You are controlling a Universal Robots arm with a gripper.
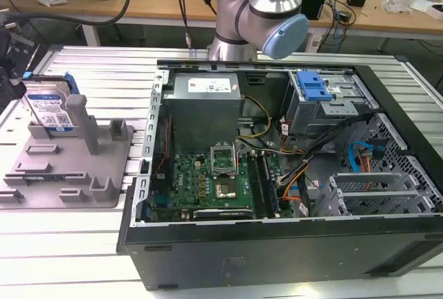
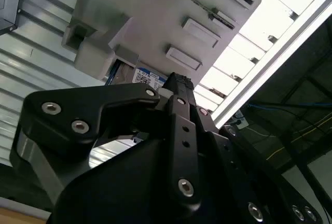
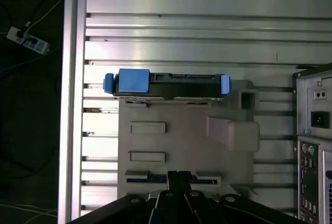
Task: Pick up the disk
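Observation:
The disk (image 1: 50, 109) stands on edge in a slot of the grey fixture (image 1: 69, 174), at the exterior view's left, its white-and-blue label facing out. In the first wrist view I see the disk (image 3: 166, 85) edge-on from above, with blue rails at both ends. My gripper (image 3: 178, 175) hangs over the opposite side of the fixture (image 3: 181, 130), apart from the disk, its black fingers (image 3: 173, 182) pressed together and holding nothing. In the second wrist view the gripper (image 2: 179, 80) points toward the disk's label (image 2: 148, 76), which peeks from behind a fixture post.
An open computer case (image 1: 277, 243) sits beside the fixture, with a grey power supply (image 1: 204, 105) inside. Its rear panel (image 3: 314, 130) shows near the fixture. Both rest on a slatted aluminium table (image 1: 69, 243), whose edge rail (image 3: 72, 105) runs close to the disk. A power strip (image 3: 26, 38) lies on the floor.

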